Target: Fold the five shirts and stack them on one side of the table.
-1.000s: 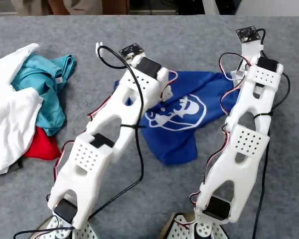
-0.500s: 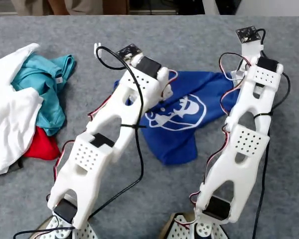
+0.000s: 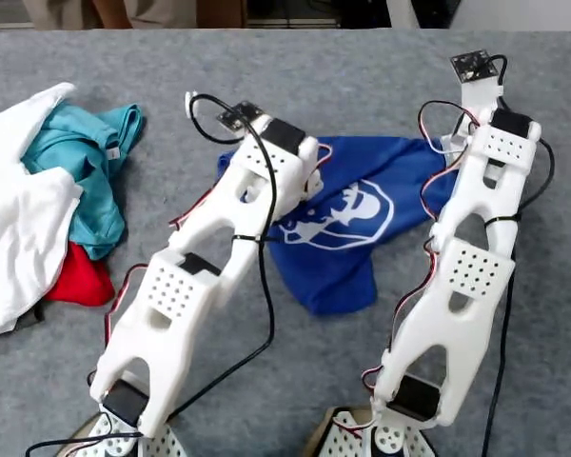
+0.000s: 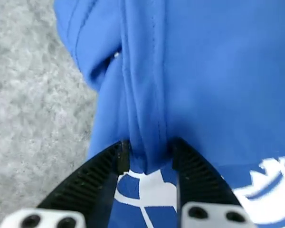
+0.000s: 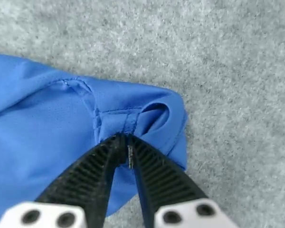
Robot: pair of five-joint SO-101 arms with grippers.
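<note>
A blue shirt [image 3: 347, 224] with a white print lies in the middle of the grey table, partly folded. My left gripper [image 4: 148, 154] is part open around a bunched fold of the blue shirt [image 4: 204, 85] near its left edge. My right gripper [image 5: 125, 145] is shut on the hem at a corner of the blue shirt [image 5: 47, 123], at its right end. In the high view the left arm [image 3: 257, 181] and the right arm [image 3: 481, 181] stand over the shirt's two ends. A heap of a white shirt [image 3: 19, 219], a teal shirt [image 3: 81, 171] and a red shirt [image 3: 81, 276] lies at the far left.
Grey carpet-like cloth [image 3: 362, 86] covers the table. Bare surface lies behind the blue shirt and at the front between the arm bases. Cables [image 3: 266, 286] hang along both arms.
The left arm has shifted slightly, its wrist turning and moving a little down over the shirt's left end. The right arm and the heap have not moved.
</note>
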